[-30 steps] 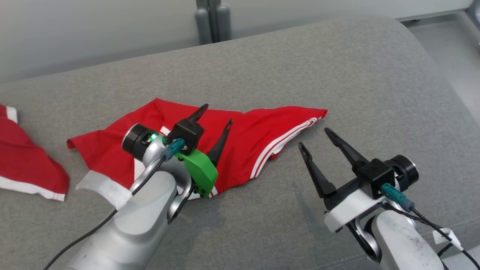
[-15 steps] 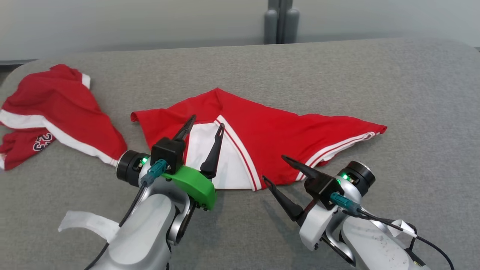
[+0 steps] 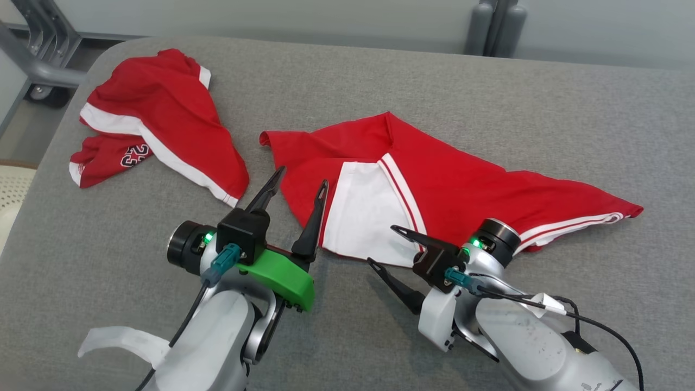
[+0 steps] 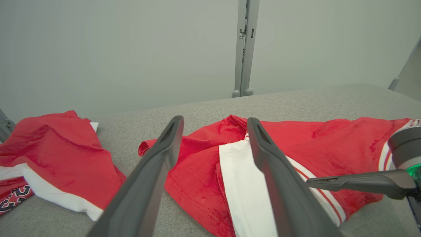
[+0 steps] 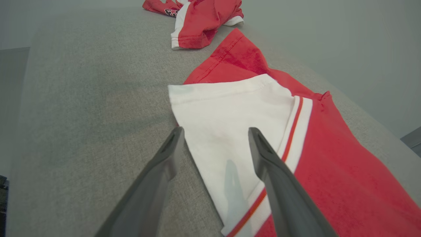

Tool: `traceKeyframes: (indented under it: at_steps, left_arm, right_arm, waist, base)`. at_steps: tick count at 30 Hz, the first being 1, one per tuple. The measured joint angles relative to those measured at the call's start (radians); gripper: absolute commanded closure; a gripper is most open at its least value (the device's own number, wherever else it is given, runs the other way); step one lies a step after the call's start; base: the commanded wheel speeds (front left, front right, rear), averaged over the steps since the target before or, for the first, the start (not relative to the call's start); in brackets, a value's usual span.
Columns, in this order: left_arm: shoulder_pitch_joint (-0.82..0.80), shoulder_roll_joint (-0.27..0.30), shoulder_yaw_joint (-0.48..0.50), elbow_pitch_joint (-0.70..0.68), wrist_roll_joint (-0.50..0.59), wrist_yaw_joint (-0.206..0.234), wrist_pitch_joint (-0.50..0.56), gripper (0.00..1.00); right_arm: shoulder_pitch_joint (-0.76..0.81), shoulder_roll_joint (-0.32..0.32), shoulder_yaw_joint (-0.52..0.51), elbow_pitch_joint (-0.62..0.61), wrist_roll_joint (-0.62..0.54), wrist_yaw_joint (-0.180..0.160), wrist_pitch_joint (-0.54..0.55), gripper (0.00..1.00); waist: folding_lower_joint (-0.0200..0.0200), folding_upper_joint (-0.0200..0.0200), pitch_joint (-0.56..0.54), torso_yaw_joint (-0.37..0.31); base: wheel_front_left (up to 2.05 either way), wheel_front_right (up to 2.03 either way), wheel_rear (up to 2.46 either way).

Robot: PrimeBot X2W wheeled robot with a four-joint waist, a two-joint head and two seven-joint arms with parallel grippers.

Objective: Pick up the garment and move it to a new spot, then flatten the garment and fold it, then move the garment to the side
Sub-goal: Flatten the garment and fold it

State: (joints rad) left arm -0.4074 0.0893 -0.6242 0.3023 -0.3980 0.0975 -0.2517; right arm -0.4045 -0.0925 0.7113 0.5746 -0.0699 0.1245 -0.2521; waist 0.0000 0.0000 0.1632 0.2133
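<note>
Both tools were released, jaws spread wide, nothing in either. Left tool (image 3: 303, 176) hung over the grey fabric worktop (image 3: 543, 98), tips just short of the near-left edge of the garment (image 3: 461, 174). Right tool (image 3: 380, 244) sat at the near edge of its white panel (image 3: 369, 212), pointing left across it. The garment was red jersey knit with white-and-red striping. It lay mid-worktop in a rough triangle, partly doubled over, with the striped end (image 3: 586, 224) trailing right. Handling, as a judgement: light, limp, no stiffness, so it would bunch from any single pinch. Cloth-on-cloth drag was likely, so lift rather than slide. Best holds looked like the stitched hems: one tool on the near white-panel corner, the other on the red corner (image 3: 266, 138) at the left, well apart so the cloth hangs spread. Right wrist view resolved hem stitching and a finger shadow on the white cloth, too fine for the head view. It had one finger over bare worktop and one over the panel; contact couldn't be told. Left wrist view showed how low the folds stood, plus one of the right tool's fingers (image 4: 355, 182) coming in from the side. Head view gave the full outline and, farther left, a second red garment (image 3: 163, 119) with a number print, lying apart from the first. Beyond that stood a grey post (image 3: 497, 27).
</note>
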Motion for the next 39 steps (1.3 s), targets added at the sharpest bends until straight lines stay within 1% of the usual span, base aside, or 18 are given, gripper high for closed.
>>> traceKeyframes:
  at_steps: [8,15,20,27,28,29,31,32,33,36,37,38,39]
  left_arm:
    - [0.022,-0.007,0.001,-0.029,0.019,0.0,0.0,0.0]
    - [0.037,-0.01,0.012,-0.053,0.035,0.0,0.0,0.0]
    - [0.054,-0.01,0.019,-0.058,0.044,0.0,0.0,0.0]
    - [0.061,-0.01,0.036,-0.066,0.058,-0.002,0.0,0.0]
    - [0.063,-0.01,0.037,-0.068,0.06,-0.002,0.0,0.0]
    - [0.065,-0.01,0.038,-0.07,0.06,-0.002,0.0,0.0]
    - [0.071,-0.01,0.041,-0.073,0.06,-0.002,0.0,0.0]
    - [0.074,-0.01,0.042,-0.074,0.062,-0.002,0.0,0.0]
    - [0.076,-0.01,0.042,-0.075,0.062,-0.002,0.0,0.0]
    - [0.079,-0.01,0.046,-0.075,0.068,-0.007,0.0,0.0]
    - [0.079,-0.01,0.047,-0.075,0.068,-0.01,0.0,0.0]
    - [0.08,-0.01,0.049,-0.076,0.068,-0.01,0.0,0.0]
    - [0.08,-0.01,0.051,-0.076,0.068,-0.011,0.0,0.0]
  right_arm:
    - [-0.052,0.001,0.068,0.1,0.006,0.0,0.0,0.0]
    - [-0.109,0.006,0.1,0.128,0.011,0.0,0.0,0.0]
    - [-0.135,0.013,0.106,0.15,0.011,0.0,0.0,0.0]
    - [-0.177,0.013,0.076,0.168,0.011,-0.002,0.0,0.0]
    - [-0.18,0.013,0.074,0.173,0.011,-0.003,0.0,0.02]
    - [-0.181,0.013,0.074,0.178,0.011,-0.003,0.0,0.16]
    - [-0.181,0.013,0.072,0.186,0.012,-0.003,0.0,0.49]
    - [-0.181,0.013,0.072,0.189,0.015,-0.003,0.0,0.54]
    - [-0.181,0.013,0.072,0.192,0.018,-0.003,0.0,0.56]
    - [-0.182,0.013,0.072,0.202,0.019,-0.003,0.0,0.69]
    - [-0.182,0.013,0.072,0.205,0.019,-0.003,0.0,0.8]
    - [-0.183,0.014,0.072,0.207,0.019,-0.003,0.0,0.96]
    - [-0.183,0.014,0.072,0.208,0.021,-0.003,0.0,1.0]
  waist:
    - [0.0,0.0,0.04,0.064]
    - [0.0,0.0,0.061,0.113]
    - [0.0,0.0,0.07,0.123]
    - [0.0,0.0,0.076,0.12]
    - [0.0,0.0,0.076,0.119]
    - [0.0,0.0,0.077,0.118]
    - [0.0,0.0,0.078,0.115]
    - [0.0,0.0,0.079,0.114]
    - [0.0,0.0,0.079,0.113]
    - [0.0,0.0,0.082,0.109]
    - [0.0,0.0,0.083,0.108]
    - [0.0,0.0,0.084,0.107]
    - [0.0,0.0,0.085,0.107]
  base:
    - [0.0,0.0,0.0]
    - [0.0,0.0,0.0]
    - [0.0,0.0,0.0]
    - [0.0,0.0,0.0]
    - [0.0,0.0,0.0]
    - [0.0,0.0,0.0]
    - [0.0,0.0,0.0]
    - [0.0,0.0,0.0]
    - [0.0,0.0,0.0]
    - [0.0,0.0,0.0]
    - [0.0,0.0,0.0]
    - [0.0,0.0,0.0]
    - [0.0,0.0,0.0]
